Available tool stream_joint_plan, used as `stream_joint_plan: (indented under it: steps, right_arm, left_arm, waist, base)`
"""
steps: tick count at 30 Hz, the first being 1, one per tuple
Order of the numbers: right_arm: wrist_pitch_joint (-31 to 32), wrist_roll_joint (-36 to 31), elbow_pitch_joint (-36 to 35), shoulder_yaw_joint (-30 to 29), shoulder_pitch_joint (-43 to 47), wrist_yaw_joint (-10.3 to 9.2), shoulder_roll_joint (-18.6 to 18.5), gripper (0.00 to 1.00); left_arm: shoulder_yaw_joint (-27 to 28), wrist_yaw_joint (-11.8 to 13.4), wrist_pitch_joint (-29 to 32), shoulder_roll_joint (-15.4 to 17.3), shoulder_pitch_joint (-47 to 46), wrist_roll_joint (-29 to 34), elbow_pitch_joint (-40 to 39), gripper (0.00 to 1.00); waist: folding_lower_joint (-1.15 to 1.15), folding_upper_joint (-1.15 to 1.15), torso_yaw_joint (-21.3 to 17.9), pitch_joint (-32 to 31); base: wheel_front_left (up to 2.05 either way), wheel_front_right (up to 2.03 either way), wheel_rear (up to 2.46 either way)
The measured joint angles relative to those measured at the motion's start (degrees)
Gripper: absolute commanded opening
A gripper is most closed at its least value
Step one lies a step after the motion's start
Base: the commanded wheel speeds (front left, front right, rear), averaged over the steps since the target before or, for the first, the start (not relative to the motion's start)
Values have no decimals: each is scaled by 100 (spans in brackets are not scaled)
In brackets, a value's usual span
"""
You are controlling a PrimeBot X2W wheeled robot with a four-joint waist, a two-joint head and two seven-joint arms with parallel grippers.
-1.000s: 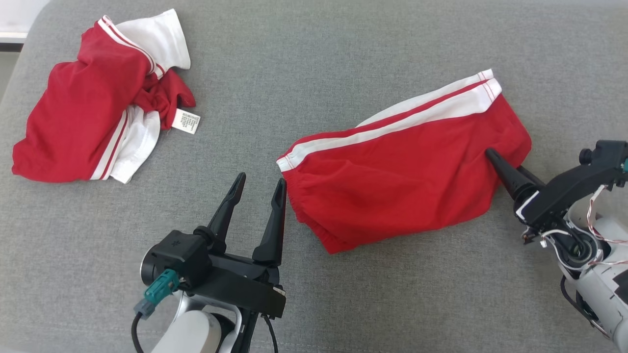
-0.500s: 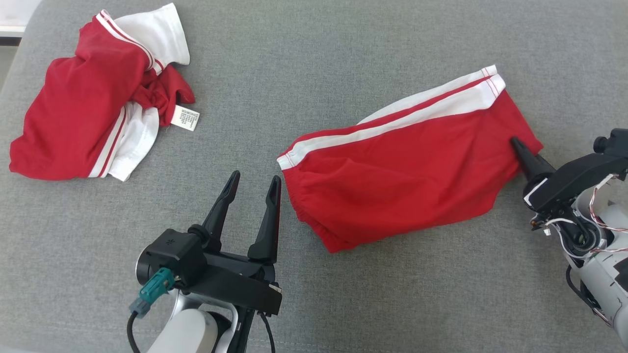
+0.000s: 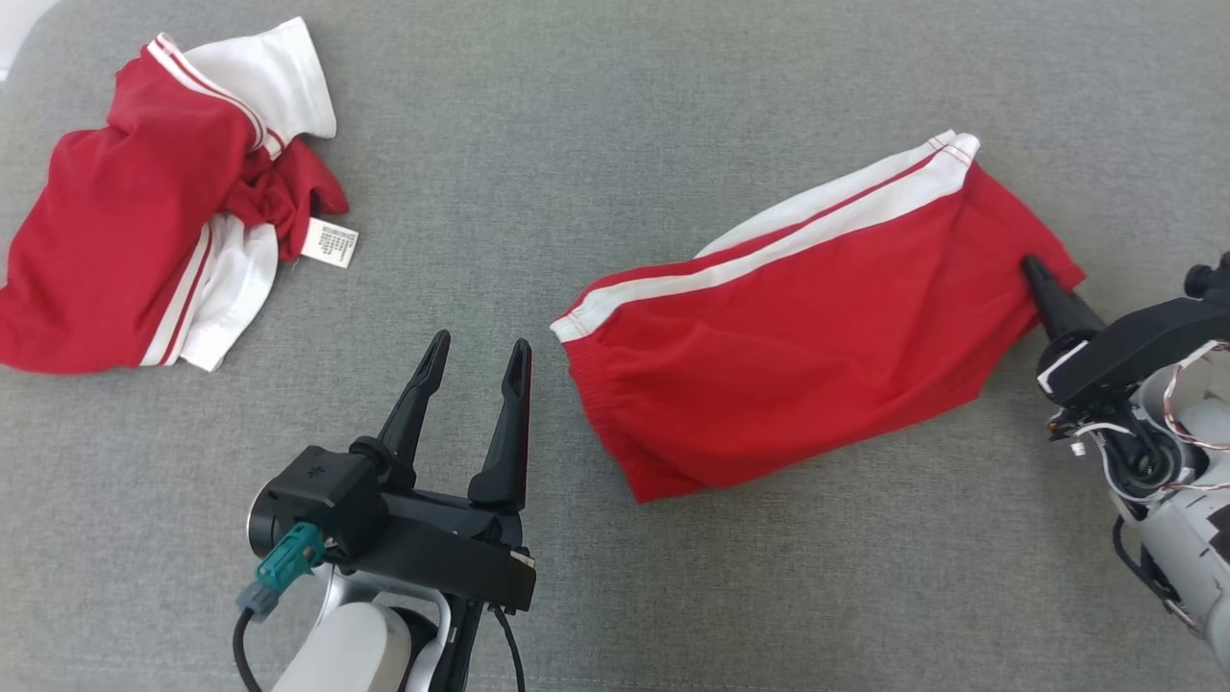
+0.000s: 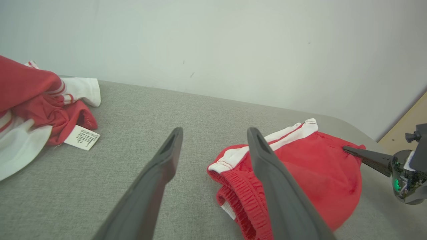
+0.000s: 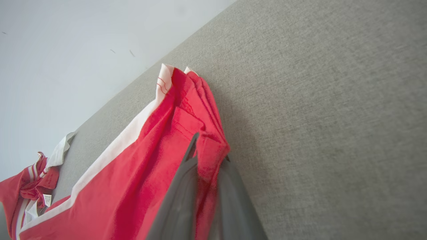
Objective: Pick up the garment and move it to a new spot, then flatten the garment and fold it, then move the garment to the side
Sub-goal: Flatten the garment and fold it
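Head view: folded red shorts [image 3: 798,327] lie right of centre on the grey worktop [image 3: 596,115], pinched at one end.

The right gripper [image 3: 1033,267] has its fingers pressed together on the bunched hem layers at the shorts' right end; the left gripper [image 3: 476,351] hovers just beside the elastic waistband [image 3: 601,423], fingers spread and empty. The cloth looks light, soft and limp, likely to sag and unfold if lifted by one point, so a pinch through all layers at the corners or thicker waistband seems surest. A crumpled red-and-white garment [image 3: 144,211] lies well apart, far left.
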Motion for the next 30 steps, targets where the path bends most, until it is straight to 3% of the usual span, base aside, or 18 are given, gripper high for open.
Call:
stream_joint_plan:
  steps: [18, 30]
  right_arm:
    - [-321, 146, -80, -301, 400, 1, -860, 0]
    - [-495, 315, 16, -401, 759, 1, -905, 0]
  left_arm:
    - [-18, 0, 0, 59, 122, 19, -152, 100]
    - [-111, 0, 34, 68, 144, 51, -220, 100]
  waist:
    - [0, 0, -423, -207]
    - [0, 0, -592, -369]
  base:
    - [0, 0, 0]
    - [0, 0, 0]
